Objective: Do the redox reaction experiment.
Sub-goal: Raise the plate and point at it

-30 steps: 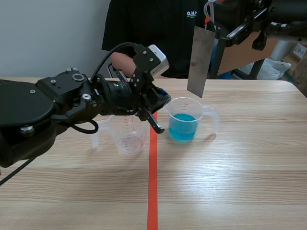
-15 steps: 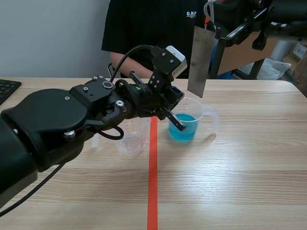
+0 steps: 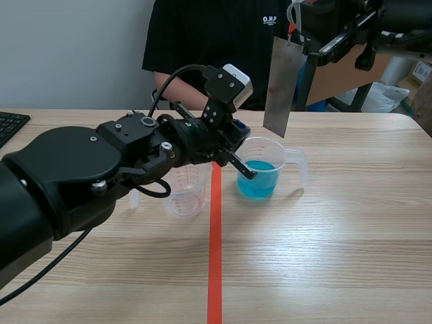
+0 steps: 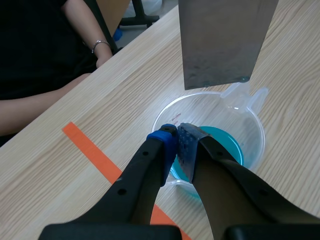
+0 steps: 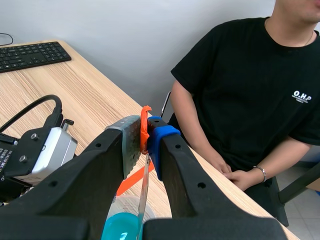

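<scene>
Right gripper [image 5: 145, 132] clamps the top of a flat grey metal plate [image 3: 282, 86], which hangs long-axis vertical, lower edge above the far rim of a clear plastic cup of blue liquid [image 3: 260, 170]; left gripper [image 4: 178, 142] closed, empty, at near rim.

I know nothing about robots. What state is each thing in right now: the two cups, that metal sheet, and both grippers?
cup of blue liquid: upright, partly filled.
clear cup: upright, looks empty.
metal sheet: hanging upright above the cup of blue liquid, not dipped in.
right gripper: raised, shut on the metal sheet's top edge.
left gripper: shut, holding nothing, tips just over the cup of blue liquid.
</scene>
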